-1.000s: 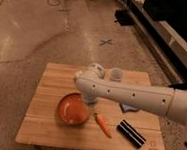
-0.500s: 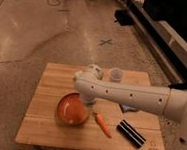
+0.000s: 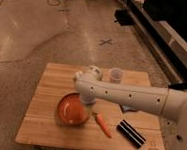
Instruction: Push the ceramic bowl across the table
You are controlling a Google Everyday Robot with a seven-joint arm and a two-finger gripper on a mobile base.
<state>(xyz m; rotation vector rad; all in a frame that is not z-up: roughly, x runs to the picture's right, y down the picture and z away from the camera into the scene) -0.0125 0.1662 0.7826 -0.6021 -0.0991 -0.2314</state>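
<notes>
The ceramic bowl, orange-red and shallow, sits upright on the front left part of the wooden table. My white arm reaches in from the right, and its wrist bends down over the bowl's far right rim. My gripper hangs below the wrist, right at that rim, mostly hidden by the arm. I cannot tell whether it touches the bowl.
A small white cup stands at the table's back. An orange carrot lies just right of the bowl. A black oblong object lies near the front right corner. A bluish item peeks out under the arm. Concrete floor surrounds the table.
The wrist has dropped slightly lower over the bowl's far right rim. The bowl has barely shifted. The other objects have not moved.
</notes>
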